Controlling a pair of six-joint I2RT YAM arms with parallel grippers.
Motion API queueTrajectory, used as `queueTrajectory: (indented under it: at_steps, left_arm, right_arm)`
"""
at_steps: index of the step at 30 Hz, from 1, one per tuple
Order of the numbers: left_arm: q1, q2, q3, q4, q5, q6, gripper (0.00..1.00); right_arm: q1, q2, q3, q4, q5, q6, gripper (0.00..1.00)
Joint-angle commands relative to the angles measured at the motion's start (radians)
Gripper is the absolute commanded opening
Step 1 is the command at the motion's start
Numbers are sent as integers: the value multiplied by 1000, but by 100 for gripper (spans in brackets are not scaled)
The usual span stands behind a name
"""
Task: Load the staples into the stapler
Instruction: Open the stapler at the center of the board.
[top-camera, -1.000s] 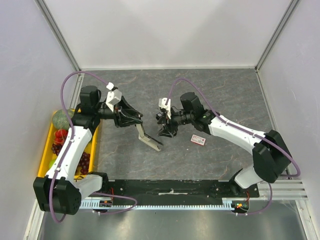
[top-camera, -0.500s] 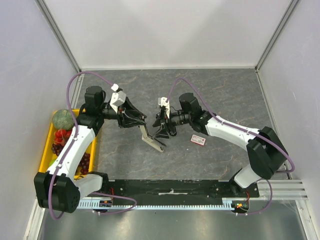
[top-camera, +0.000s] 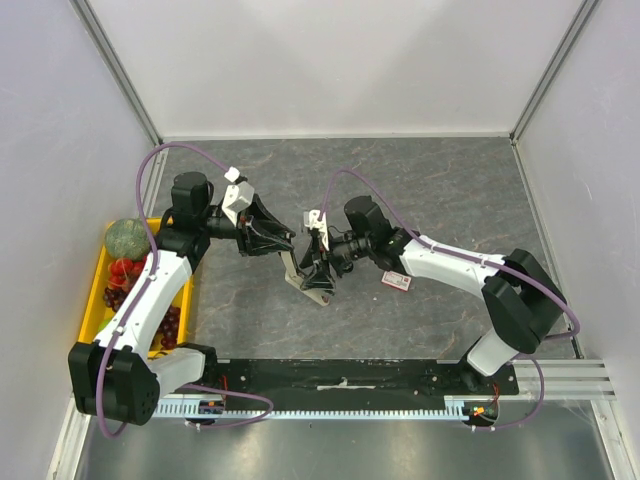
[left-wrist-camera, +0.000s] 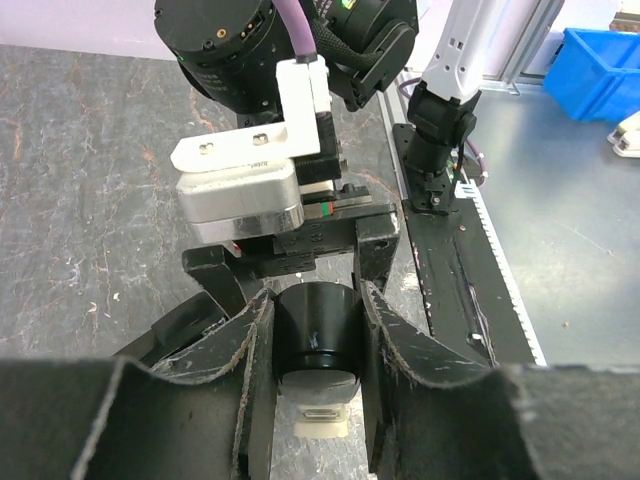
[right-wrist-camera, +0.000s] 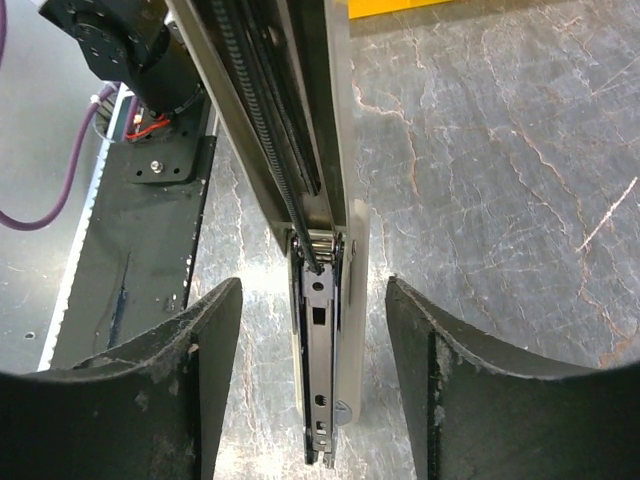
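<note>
The stapler (top-camera: 311, 289) lies open in the middle of the table, its pale base down and its black top arm raised. My left gripper (top-camera: 283, 243) is shut on that black top (left-wrist-camera: 316, 330), holding it up over the pale base (left-wrist-camera: 322, 422). My right gripper (top-camera: 319, 267) is open and straddles the stapler's metal magazine (right-wrist-camera: 322, 340), with its fingers (right-wrist-camera: 205, 370) apart on either side and not touching it. The staples box (top-camera: 397, 281), white with red print, lies flat on the table just right of the right wrist. No loose staple strip shows.
A yellow tray (top-camera: 95, 285) with a green melon (top-camera: 125, 238), red fruit and dark grapes stands at the left edge under the left arm. The black rail (top-camera: 340, 375) with the arm bases runs along the near edge. Grey walls enclose the table.
My right gripper has moved left from beside the stapler to straddle its magazine. My left gripper has shifted slightly right, still holding the black top.
</note>
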Motion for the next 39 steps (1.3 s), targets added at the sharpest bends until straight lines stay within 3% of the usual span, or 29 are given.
queueTrajectory:
  at_steps: [1,3,10,14,19,24,30,35,39]
  left_arm:
    - [-4,-7,13,62,65,-35,2]
    - [-5,-9,10,60,65,-34,2]
    - [-5,-9,10,62,62,-31,2]
    - [-5,-7,7,62,58,-29,2]
    - [-4,-9,15,39,40,-2,2]
    - [13,-10,39,-87,6,101,3]
    - [59,-21,30,-93,-6,117,5]
    - [99,-29,24,-95,-8,117,9]
    - [116,-33,18,-95,-7,118,21]
  right_arm:
    - [18,8,24,-12,50,-47,64]
    - [25,8,22,-14,79,-52,51]
    - [53,5,21,-12,125,-46,28]
    - [55,7,25,-12,141,-37,0]
    - [55,-13,22,-17,147,-26,0]
    - [55,-59,-1,-23,185,-26,0]
    - [55,-113,-30,-38,187,-37,0]
    - [53,-134,-36,-56,204,-44,0]
    - [51,-136,-36,-64,245,-41,0]
